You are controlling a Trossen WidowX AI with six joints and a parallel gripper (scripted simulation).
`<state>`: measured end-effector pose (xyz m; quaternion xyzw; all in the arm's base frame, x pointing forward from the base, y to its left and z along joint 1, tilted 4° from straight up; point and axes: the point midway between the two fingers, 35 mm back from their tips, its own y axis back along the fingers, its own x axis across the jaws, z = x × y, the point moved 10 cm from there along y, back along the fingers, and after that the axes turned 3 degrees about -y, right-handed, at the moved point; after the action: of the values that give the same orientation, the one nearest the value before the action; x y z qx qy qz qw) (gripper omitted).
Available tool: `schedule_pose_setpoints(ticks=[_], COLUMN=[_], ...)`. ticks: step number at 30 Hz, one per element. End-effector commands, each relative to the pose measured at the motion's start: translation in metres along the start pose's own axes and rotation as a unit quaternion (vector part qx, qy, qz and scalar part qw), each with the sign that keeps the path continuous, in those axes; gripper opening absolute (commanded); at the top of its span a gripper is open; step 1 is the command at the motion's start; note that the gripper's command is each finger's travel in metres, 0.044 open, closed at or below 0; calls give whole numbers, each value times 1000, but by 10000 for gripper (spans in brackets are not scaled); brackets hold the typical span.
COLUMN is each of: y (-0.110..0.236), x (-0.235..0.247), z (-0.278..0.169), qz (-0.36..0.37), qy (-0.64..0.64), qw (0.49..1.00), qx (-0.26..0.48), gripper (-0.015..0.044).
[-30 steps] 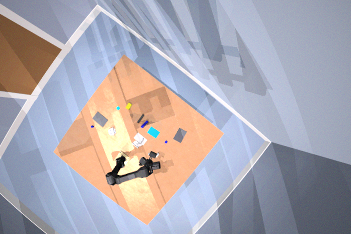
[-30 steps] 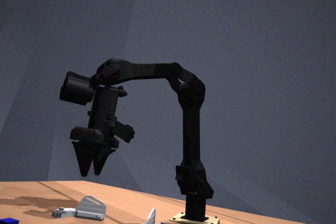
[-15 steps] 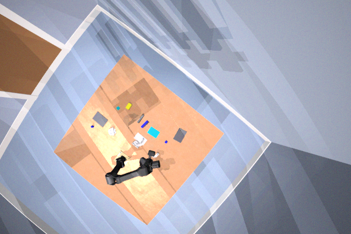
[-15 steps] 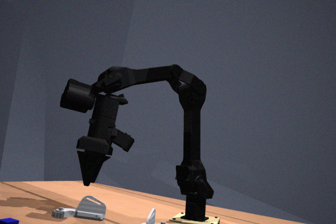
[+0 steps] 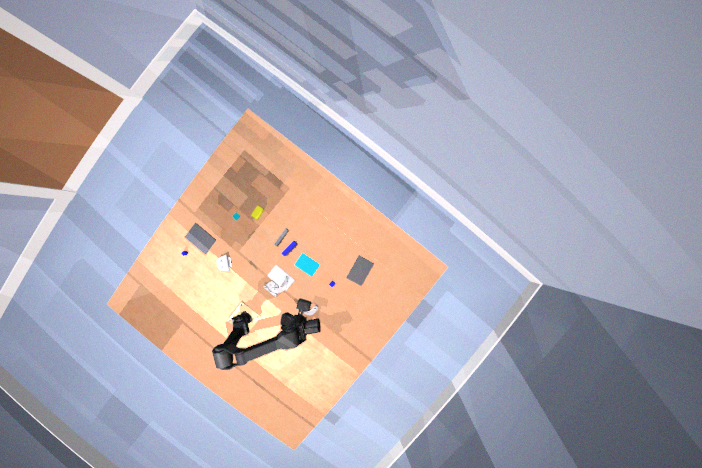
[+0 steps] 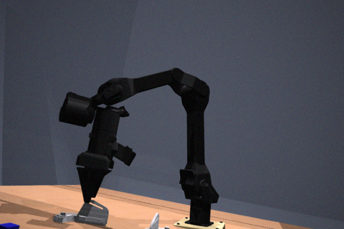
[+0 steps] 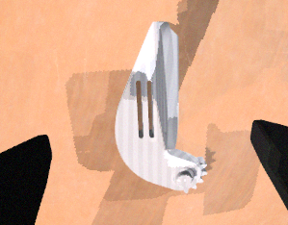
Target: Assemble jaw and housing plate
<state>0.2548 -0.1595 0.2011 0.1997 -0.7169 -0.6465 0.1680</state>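
Note:
The loose white jaw [image 5: 311,310] [image 6: 95,215] [image 7: 138,156] rests on the table, its slotted blade standing up and its toothed end toward the lower right in the wrist view. My gripper [image 6: 87,201] [image 7: 154,138] is open and empty. Its fingers point down, one on each side of the jaw in the wrist view, with the tips near the blade's top in the exterior view. A white assembly [image 5: 279,281] sits near the table's middle; its pins and gear mesh are too small to tell. Another white part [image 5: 224,263] lies farther left; I cannot tell which is the housing plate.
Near the assembly lie a cyan plate [image 5: 306,264], a blue bar [image 5: 289,248] and a grey bar [image 5: 281,237]. Dark grey plates [image 5: 200,237] [image 5: 360,270] lie farther out. A small blue block [image 5: 332,283] [image 6: 8,226] and a yellow block [image 5: 257,212] are also on the table.

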Motion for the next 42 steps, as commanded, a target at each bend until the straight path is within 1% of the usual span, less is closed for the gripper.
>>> schedule_pose_setpoints(ticks=[1, 22, 42], y=[-8, -42, -43], x=[0, 1, 1], z=[-1, 1, 1], qz=[3, 3, 3], qy=[2, 2, 2], qw=[1000, 1000, 1000], qx=[-3, -3, -3], gripper=[440, 440, 440])
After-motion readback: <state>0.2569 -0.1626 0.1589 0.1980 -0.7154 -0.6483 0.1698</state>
